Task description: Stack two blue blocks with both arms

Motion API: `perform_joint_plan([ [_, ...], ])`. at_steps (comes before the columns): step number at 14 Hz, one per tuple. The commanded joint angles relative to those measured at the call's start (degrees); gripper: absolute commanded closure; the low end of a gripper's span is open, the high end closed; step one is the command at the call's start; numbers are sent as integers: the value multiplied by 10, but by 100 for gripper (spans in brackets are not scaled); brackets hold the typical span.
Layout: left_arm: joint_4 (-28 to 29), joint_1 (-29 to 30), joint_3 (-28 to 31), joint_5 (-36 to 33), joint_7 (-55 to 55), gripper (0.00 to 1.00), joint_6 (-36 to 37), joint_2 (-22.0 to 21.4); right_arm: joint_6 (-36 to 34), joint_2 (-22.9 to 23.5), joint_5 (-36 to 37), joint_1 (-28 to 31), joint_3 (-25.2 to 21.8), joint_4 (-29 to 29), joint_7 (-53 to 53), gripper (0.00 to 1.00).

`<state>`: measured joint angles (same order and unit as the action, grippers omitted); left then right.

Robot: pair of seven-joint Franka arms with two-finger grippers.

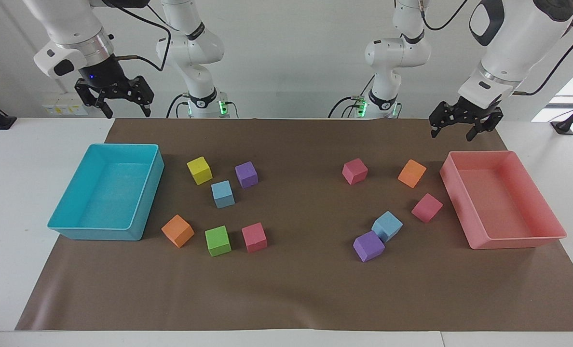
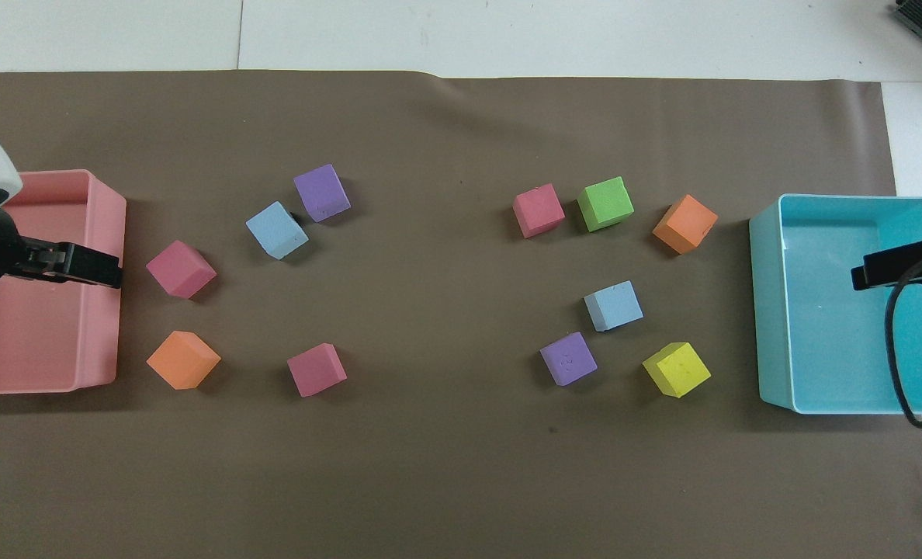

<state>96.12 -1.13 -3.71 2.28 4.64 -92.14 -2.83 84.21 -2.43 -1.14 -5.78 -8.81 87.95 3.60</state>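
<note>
Blue blocks [image 1: 223, 193] [image 1: 387, 225] on mat, both grippers [image 1: 465, 126] [image 1: 120, 102] raised, apart.

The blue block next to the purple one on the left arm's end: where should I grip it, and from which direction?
Come straight down with the left gripper, now raised over the pink tray. That blue block sits turned on the mat, and the purple block crowds one corner. Probably best to rotate the wrist to match the turn and close on the pair of flat side faces that stays clear of the purple block.
</note>
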Motion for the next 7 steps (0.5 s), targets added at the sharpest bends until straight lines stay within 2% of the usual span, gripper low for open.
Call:
perform_joint_plan([
  [1, 3, -1, 1, -10, 0, 0, 5, -9, 5, -12, 5, 73, 62, 15, -2, 0],
  [3, 2, -1, 0, -9, 0, 0, 2, -10, 4, -12, 6, 73, 72, 14, -3, 0],
  [7, 2, 7, 4, -8, -1, 0, 4, -11, 4, -11, 7, 49, 56, 14, -5, 0],
])
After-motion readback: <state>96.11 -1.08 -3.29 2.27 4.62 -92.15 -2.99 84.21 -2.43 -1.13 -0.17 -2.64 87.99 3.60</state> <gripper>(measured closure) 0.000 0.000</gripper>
